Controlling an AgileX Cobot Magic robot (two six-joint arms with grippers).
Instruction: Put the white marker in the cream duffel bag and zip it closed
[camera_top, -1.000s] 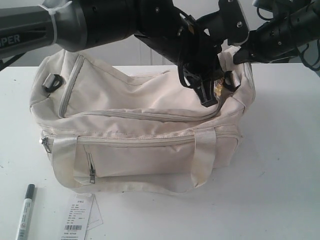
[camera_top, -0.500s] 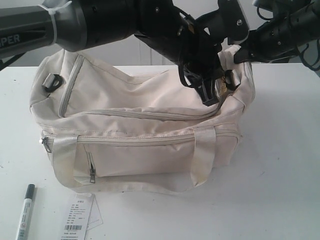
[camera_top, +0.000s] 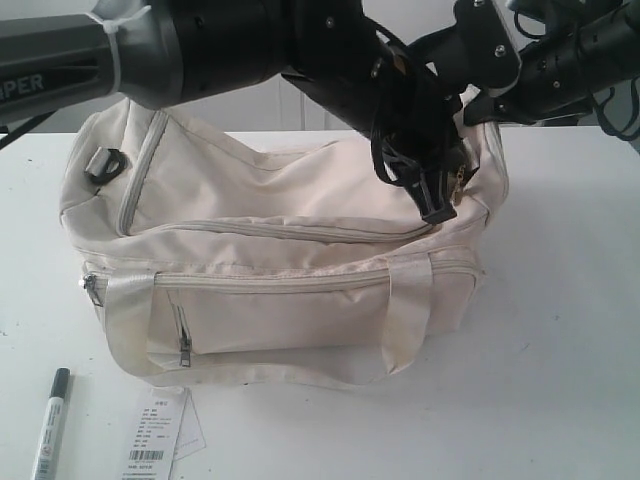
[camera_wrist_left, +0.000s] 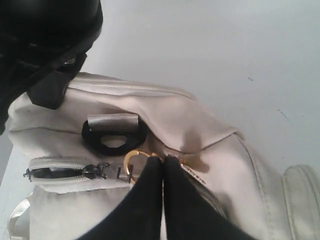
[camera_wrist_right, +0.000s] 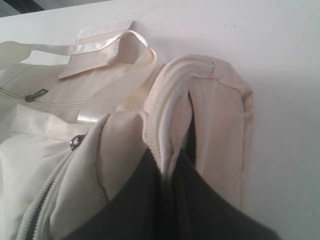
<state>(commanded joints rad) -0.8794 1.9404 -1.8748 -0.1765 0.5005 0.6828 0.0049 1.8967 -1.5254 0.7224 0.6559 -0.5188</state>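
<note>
1. The bag stood upright on the white table, with its front pocket and one handle facing the exterior camera.
2. The marker lay on the table well apart from the bag, near the bottom left corner of the exterior view. Its black cap pointed up the picture and its lower end was cut off by the edge.
3. A paper tag lay just beside the marker, also partly cut off.
4. The left gripper reached across to the bag's right end, and its arm hid much of the bag's top there.
5. In the left wrist view that gripper had its jaws pressed together with only a thin line between them. They pinched a gold pull; its ring stuck out at the tips, and the pinched part was hidden.
6. Near the pull sat a black ring under a grey loop, and a short zip with a dark metal pull.
7. The right gripper was partly hidden behind the left arm in the exterior view.
8. The right wrist view showed the right gripper closed on a raised fold of the bag, with cream fabric running down between the dark fingers.
9. The long top zip looked shut where visible; its right end was covered by the left gripper.
10. The bag's inside could not be seen in any view.
</note>
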